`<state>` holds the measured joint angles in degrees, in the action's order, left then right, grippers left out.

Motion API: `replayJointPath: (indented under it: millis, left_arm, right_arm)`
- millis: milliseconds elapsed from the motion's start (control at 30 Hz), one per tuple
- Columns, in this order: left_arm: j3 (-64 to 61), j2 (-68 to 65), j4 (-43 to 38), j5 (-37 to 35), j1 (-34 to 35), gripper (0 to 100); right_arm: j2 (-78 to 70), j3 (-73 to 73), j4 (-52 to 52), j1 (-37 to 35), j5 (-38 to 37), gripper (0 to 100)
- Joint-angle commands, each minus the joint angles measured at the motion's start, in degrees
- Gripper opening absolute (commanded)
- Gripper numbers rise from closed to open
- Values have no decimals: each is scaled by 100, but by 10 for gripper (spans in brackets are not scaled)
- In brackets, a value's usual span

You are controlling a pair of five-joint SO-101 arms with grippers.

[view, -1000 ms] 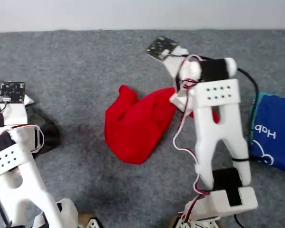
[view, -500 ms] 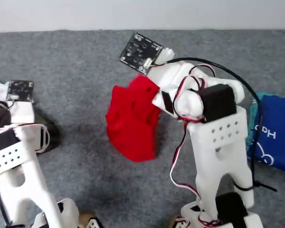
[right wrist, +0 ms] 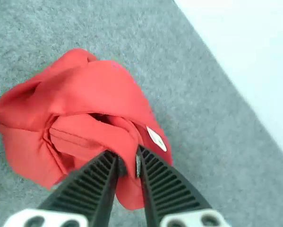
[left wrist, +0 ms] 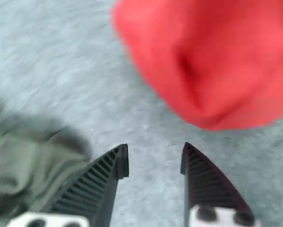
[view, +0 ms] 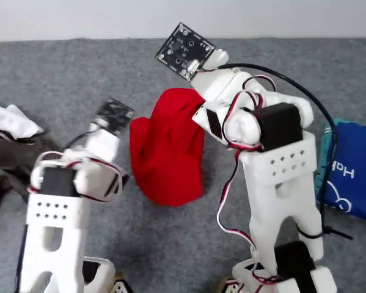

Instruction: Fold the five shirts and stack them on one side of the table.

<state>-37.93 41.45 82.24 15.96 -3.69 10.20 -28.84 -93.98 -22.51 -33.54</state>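
Observation:
A crumpled red shirt [view: 167, 155] lies bunched in the middle of the grey table, with one end lifted. My right gripper [right wrist: 128, 163] is shut on a fold of the red shirt [right wrist: 84, 94], close to its white label [right wrist: 156, 138]. My left gripper [left wrist: 154, 153] is open and holds nothing. It hovers over bare table between the red shirt [left wrist: 212, 61] and an olive-green garment [left wrist: 23, 170]. From above, the left arm [view: 66, 189] stands just left of the red shirt and the right arm [view: 274, 159] just right of it.
A blue shirt [view: 354, 177] lies at the table's right edge. At the left edge sits a pile with a white garment [view: 8, 119] over dark olive cloth [view: 5, 165]. The table's far edge meets a pale wall.
The right gripper pulled the red shirt up and leftward into a taller bunch. The left arm swung from the left pile toward the red shirt.

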Motion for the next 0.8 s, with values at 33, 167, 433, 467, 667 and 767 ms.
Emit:
replayJointPath:
  millis: [33,167,433,467,667,767]
  left_arm:
    - [101,167,-26,-132,-686,193]
    - [-233,167,-299,-378,-1152,196]
    - [-409,167,-369,-668,-1679,254]
    - [-400,167,-378,-668,-1785,254]
    - [-391,9,-466,-668,-2593,254]
    - [-338,-457,-633,-668,-2752,254]
  right_arm:
    - [-259,-281,4,145,193,9]
    - [-892,-281,-347,382,229,18]
    - [-1727,-281,-884,1763,677,233]
    - [-1727,-281,-884,1895,668,235]
    - [-1569,-281,-901,2281,677,235]
    - [-1323,-273,-901,2299,677,234]
